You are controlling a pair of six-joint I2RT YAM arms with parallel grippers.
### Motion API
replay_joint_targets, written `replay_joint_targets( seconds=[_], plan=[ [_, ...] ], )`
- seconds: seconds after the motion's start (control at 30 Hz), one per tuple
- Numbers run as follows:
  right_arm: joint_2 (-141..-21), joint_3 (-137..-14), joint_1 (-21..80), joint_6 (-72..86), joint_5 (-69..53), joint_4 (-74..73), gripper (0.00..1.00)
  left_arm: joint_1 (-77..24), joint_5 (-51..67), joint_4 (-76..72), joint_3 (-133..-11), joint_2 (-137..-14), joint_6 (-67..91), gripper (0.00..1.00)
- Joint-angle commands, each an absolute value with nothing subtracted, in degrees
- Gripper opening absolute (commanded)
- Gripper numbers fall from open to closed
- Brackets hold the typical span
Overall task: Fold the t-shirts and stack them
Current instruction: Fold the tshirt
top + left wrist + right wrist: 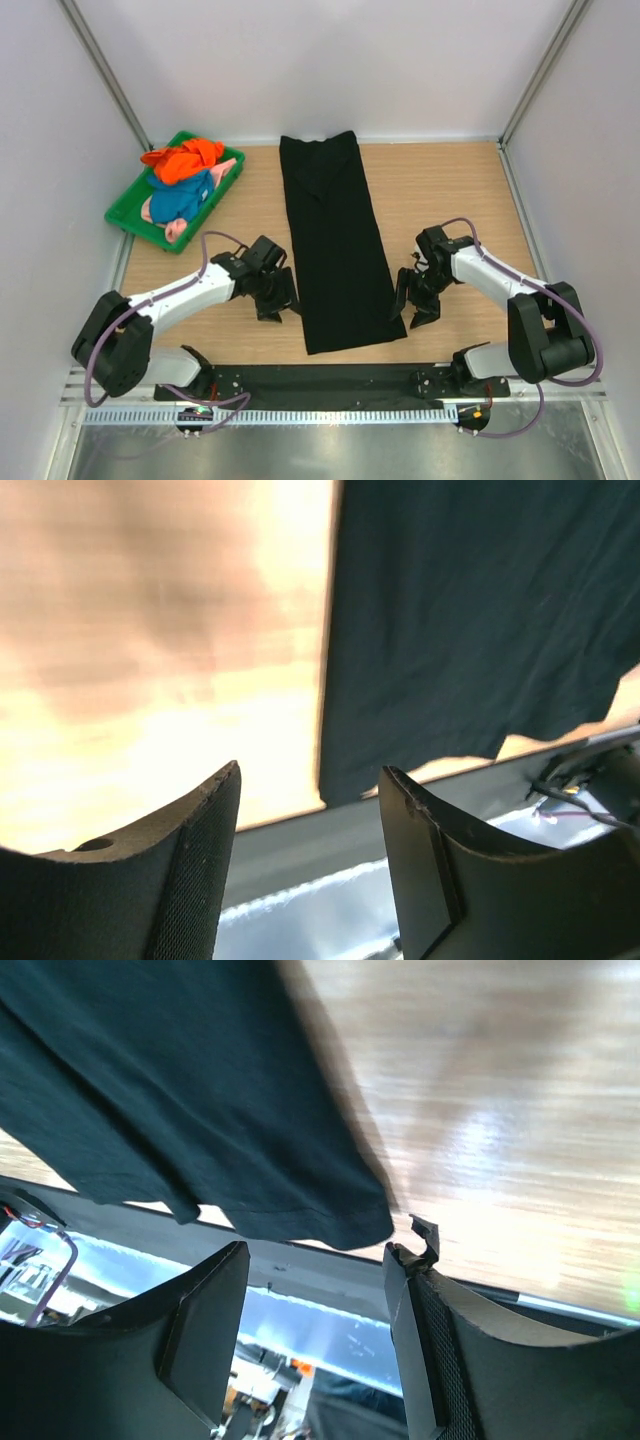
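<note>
The black t-shirt (pixel 335 240) lies flat down the middle of the table as a long narrow strip, its near end toward the arm bases. My left gripper (pixel 279 308) is open just left of the strip's near left corner, apart from the cloth. In the left wrist view the left gripper (pixel 310 770) has nothing between its fingers, with the black t-shirt (pixel 470 630) ahead. My right gripper (pixel 412 315) is open beside the near right corner. The right wrist view shows the right gripper (pixel 315 1248) empty, just short of the shirt's hem (pixel 180 1090).
A green tray (pixel 130 195) at the back left holds a crumpled orange shirt (pixel 182 160), a blue one (pixel 180 200) and a pink one (pixel 176 230). White walls close in the back and both sides. A black rail (pixel 320 380) runs along the near edge.
</note>
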State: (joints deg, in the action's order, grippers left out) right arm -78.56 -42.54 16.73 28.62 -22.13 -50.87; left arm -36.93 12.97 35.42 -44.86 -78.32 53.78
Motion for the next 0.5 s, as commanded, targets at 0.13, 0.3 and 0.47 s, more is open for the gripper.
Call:
replay_joint_targets(
  seconds=[0.13, 0.3, 0.47],
  plan=[
    [-75.85, -41.83, 16.08, 29.53, -24.26, -52.29, 0.63, -42.18, 11.78, 27.25, -39.12, -71.89, 68.53, 0.56],
    [-75.85, -42.71, 16.0, 29.18, -23.38, -52.47, 0.63, -48.07, 10.46, 27.16, -38.23, -75.31, 73.56, 0.49],
    [-75.32, -42.8, 15.47, 29.7, -23.2, -51.68, 0.63, -52.29, 8.53, 27.33, -38.32, -78.66, 76.2, 0.45]
  ],
)
